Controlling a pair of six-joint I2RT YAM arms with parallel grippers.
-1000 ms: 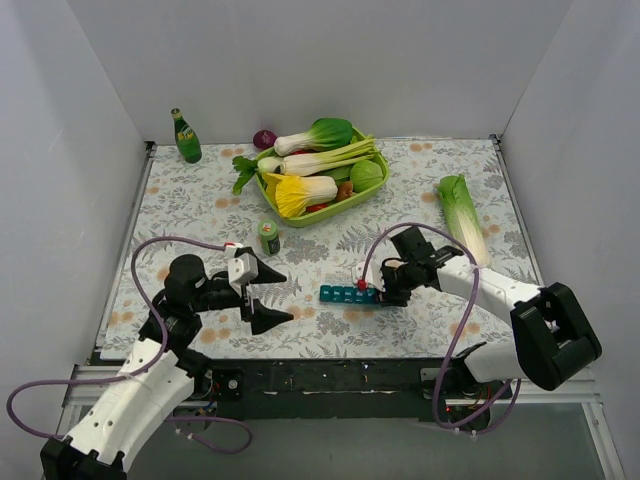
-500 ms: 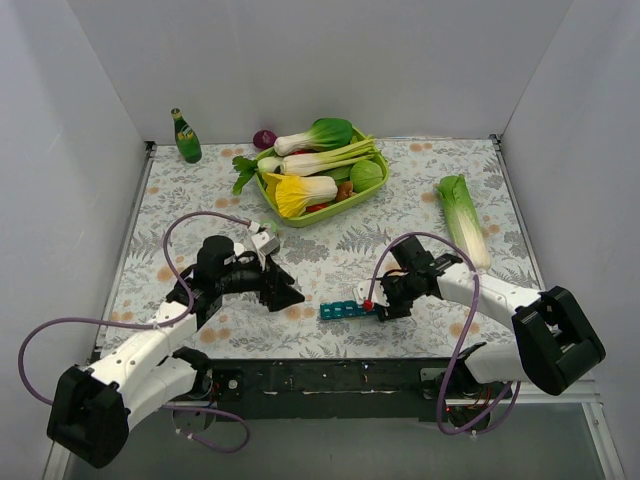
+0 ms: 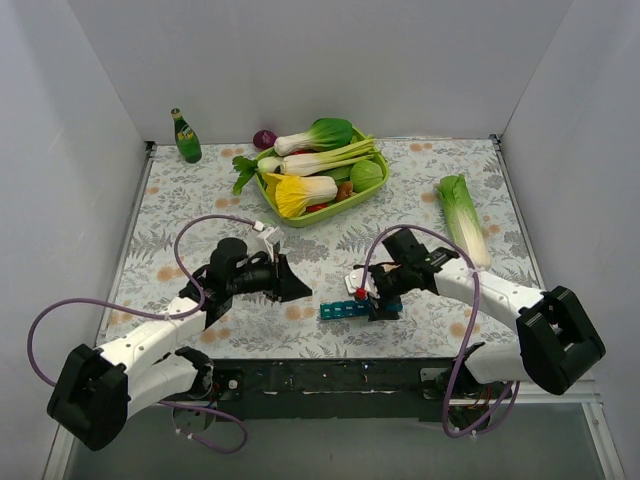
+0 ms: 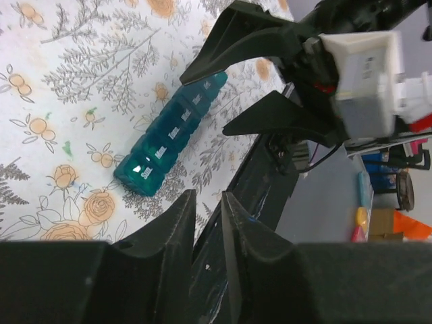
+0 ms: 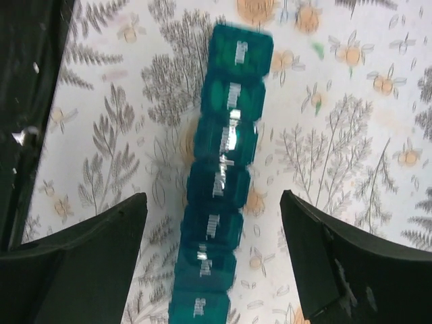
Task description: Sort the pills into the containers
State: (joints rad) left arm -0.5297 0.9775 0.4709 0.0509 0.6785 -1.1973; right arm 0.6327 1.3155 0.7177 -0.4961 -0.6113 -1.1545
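Lying on the flowered worktop [image 3: 200,190], the teal organiser [image 3: 343,309] sits low and just right of centre in the top view. Its lids are down and its long axis runs left to right. The right fingers [image 5: 88,256] are spread wide and straddle its right end, one on each side. Worktop shows between each finger and the strip. In the left wrist view this pair appears at the upper middle, over the strip's far end. The left fingers [image 4: 177,229] are almost pressed together with only a thin slit between them, and they grip nothing. Their tips are close to the organiser's left end. In the upper middle of the top view a green basket [image 3: 330,211] holds vegetables. A green bottle [image 3: 186,138] stands at the upper left, and a cabbage [image 3: 462,218] lies at the right.
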